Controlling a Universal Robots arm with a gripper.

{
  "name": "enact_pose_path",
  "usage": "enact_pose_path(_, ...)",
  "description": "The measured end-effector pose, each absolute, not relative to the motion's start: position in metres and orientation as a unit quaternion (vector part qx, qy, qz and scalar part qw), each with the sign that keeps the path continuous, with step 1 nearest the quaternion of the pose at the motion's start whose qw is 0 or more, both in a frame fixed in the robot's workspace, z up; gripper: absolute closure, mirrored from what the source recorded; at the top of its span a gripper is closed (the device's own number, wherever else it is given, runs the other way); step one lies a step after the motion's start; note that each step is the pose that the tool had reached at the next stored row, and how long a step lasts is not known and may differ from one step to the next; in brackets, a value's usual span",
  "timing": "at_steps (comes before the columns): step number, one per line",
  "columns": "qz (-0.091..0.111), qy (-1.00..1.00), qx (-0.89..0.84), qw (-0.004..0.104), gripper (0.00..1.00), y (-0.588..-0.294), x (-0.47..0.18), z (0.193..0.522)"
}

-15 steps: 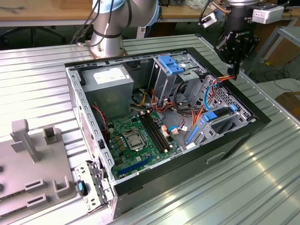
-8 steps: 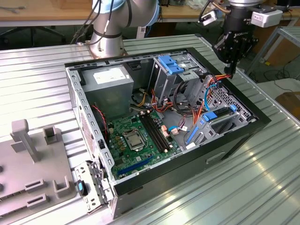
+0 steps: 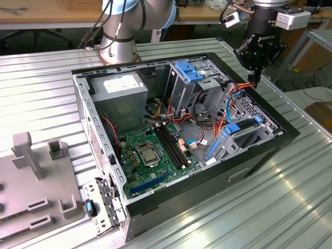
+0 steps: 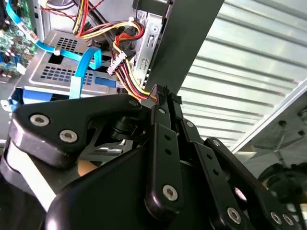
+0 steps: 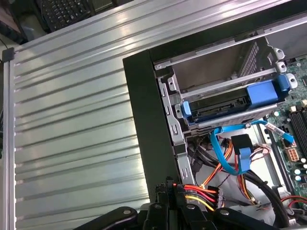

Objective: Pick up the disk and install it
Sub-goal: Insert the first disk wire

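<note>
The disk [image 5: 218,103] sits in the lower drive bay at the case's front corner, dark face up, blue rails at its ends, to all appearance slid home. In the exterior view it lies low in the case, to the exterior view's right of the motherboard [image 3: 150,150]. Pick-up and seating look done, so the step in hand reads as cabling at that bay. The gripper [image 3: 252,82] hangs at the case rim above it, fingers [image 4: 159,103] drawn together with no gap showing, tips against the red-orange-yellow power lead [image 5: 201,194]. Whether they actually pinch it I cannot tell. Any move from here calls for a small, steady motion along the wires, no yank. In the way: the blue data cable [image 5: 225,143] looping past the bay, the black case wall [image 5: 144,120] just beside the fingers, and loose wiring below the upper cage [image 3: 189,72]. The power supply box [image 3: 122,91] and grey fixture [image 3: 36,181] stand well apart.
</note>
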State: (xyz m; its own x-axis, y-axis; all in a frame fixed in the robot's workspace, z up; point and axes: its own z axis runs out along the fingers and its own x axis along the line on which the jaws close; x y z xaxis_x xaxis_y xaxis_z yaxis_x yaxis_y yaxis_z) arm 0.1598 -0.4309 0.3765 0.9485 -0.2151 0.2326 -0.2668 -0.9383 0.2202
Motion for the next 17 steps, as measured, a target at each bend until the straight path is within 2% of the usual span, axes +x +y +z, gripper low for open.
enact_pose_path(17, 0.088, -0.237, 0.958, 0.137, 0.84, -0.4309, 0.1598, 0.3765)
